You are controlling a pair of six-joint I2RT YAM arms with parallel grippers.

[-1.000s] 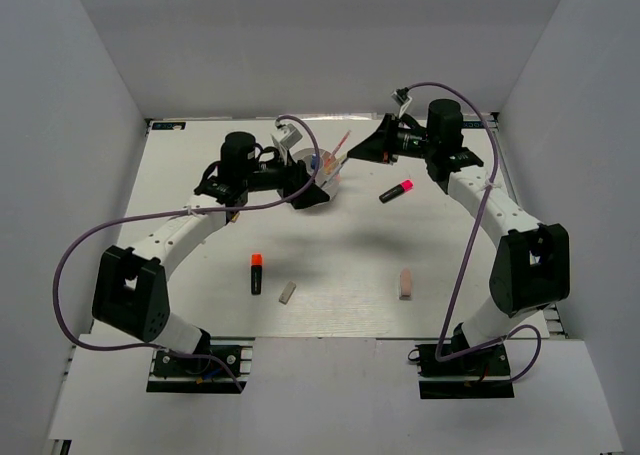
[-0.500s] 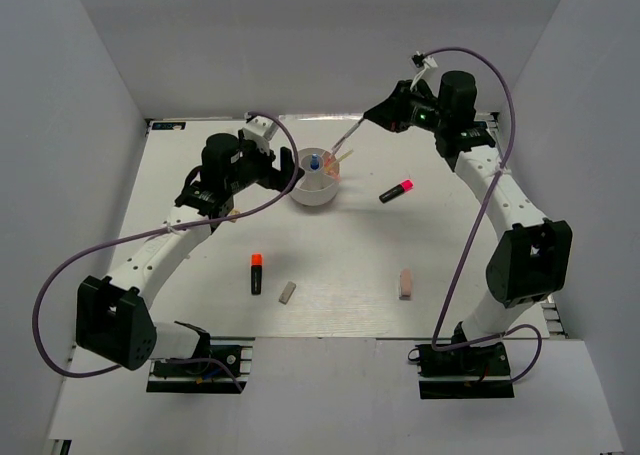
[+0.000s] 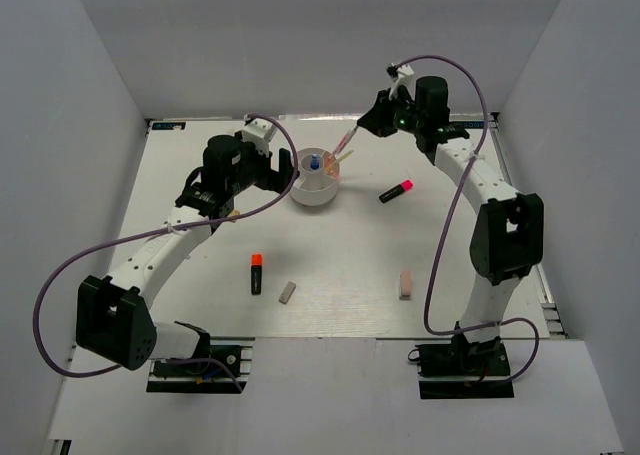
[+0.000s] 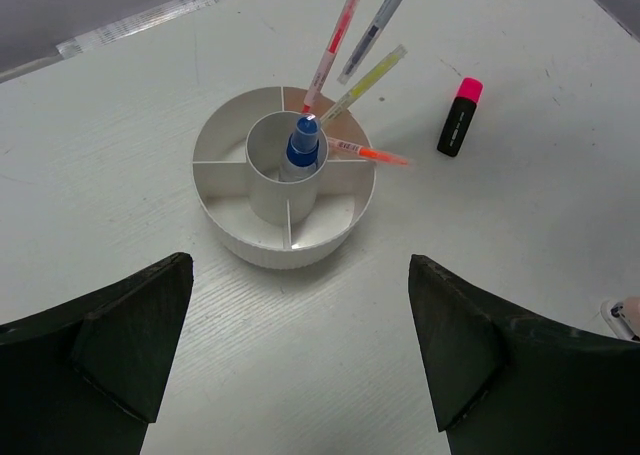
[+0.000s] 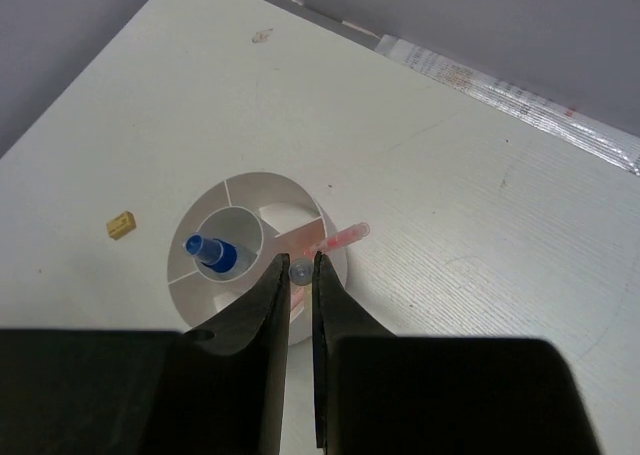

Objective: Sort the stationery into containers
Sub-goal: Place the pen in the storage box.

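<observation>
The round white tub (image 3: 316,197) stands at the table's back middle, with a blue-capped bottle (image 4: 303,145) upright in its centre cup. Pink (image 4: 335,40) and yellow (image 4: 365,80) pens lean out of a far compartment, and another pink pen (image 4: 365,153) rests across the rim. My right gripper (image 3: 362,127) is shut on a grey pen (image 4: 378,25), held tilted over that far side. From the right wrist the pen (image 5: 301,271) shows end-on between the jaws, above the tub (image 5: 270,193). My left gripper (image 4: 300,265) stands wide open, just short of the tub (image 4: 280,250).
A pink-capped highlighter (image 3: 396,191) lies right of the tub. An orange-capped highlighter (image 3: 256,273), a grey eraser (image 3: 287,293) and a pink eraser (image 3: 405,283) lie nearer the front. A small tan eraser (image 5: 121,224) sits beside the tub.
My left gripper opened fully and drew back leftward off the tub. My right gripper moved toward the table's back, then came left toward the tub with the grey pen.
</observation>
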